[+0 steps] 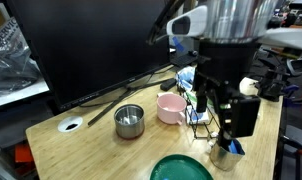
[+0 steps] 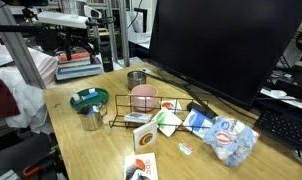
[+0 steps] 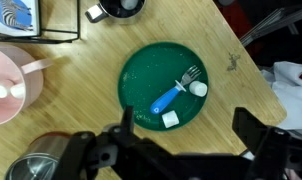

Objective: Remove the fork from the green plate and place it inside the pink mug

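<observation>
**Fork on plate, gripper fingers spread**

Wrist view, left to right. Pink mug (image 3: 3,80) sits at the left edge, cut by the frame, with its own pink handle sticking out from its side. Wire rack (image 3: 51,30) stands at the top left, and a metal cup (image 3: 36,165) shows in the bottom left corner. Green plate (image 3: 141,70) lies at centre on the wooden table (image 3: 81,110), apart from the mug. Fork (image 3: 176,92) lies flat inside the plate, right of its middle, with the blue handle toward lower left and the tines toward upper right. A small white round piece touches the fork near the tines. A white cube lies just below the handle end. Gripper (image 3: 181,135) hangs over the plate's near edge, fingers wide apart, nothing between them, clear of the fork. White cloth (image 3: 291,85) lies at the right edge.

In an exterior view, a steel pot (image 1: 129,121) stands left of the mug (image 1: 171,109), and the plate (image 1: 181,168) lies at the table's front edge.
</observation>
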